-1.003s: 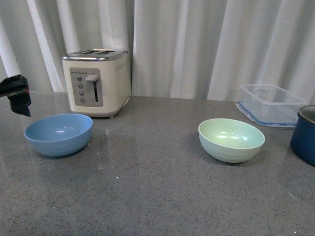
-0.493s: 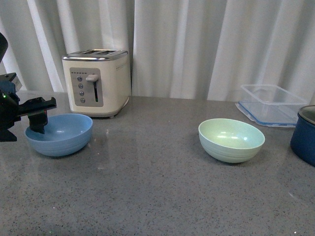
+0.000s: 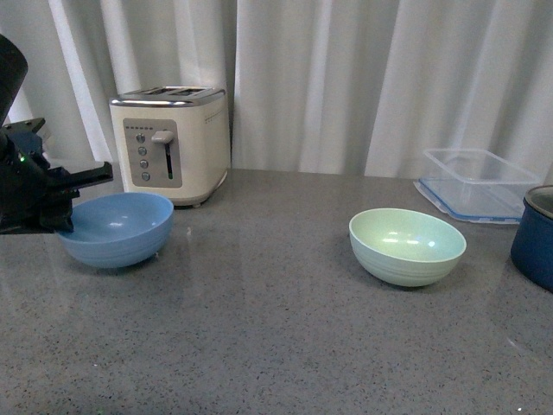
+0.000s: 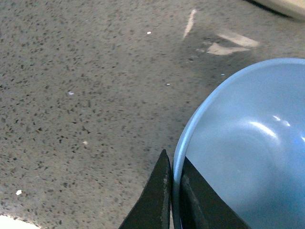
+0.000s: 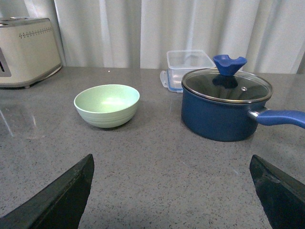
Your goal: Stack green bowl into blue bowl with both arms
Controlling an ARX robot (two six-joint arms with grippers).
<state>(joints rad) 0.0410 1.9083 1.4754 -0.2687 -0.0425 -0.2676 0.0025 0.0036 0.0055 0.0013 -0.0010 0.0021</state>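
Observation:
The blue bowl (image 3: 118,227) sits at the left of the grey counter, slightly tilted and lifted on its left side. My left gripper (image 3: 67,216) is shut on its left rim; in the left wrist view the two black fingers pinch the bowl's rim (image 4: 180,151), one outside and one inside the blue bowl (image 4: 248,152). The green bowl (image 3: 407,245) stands upright at the right of the counter, also seen in the right wrist view (image 5: 106,105). My right gripper (image 5: 174,164) is open, well short of the green bowl, with nothing between its fingers (image 5: 66,195).
A cream toaster (image 3: 169,144) stands behind the blue bowl. A clear plastic container (image 3: 478,182) sits at the back right. A dark navy pot (image 5: 225,109) with a glass lid stands beside the green bowl, its handle (image 5: 281,117) pointing away from it.
My left gripper has come in from the far left, closed on the blue bowl's rim, and shifted the bowl slightly right and upward. The green bowl has not moved.

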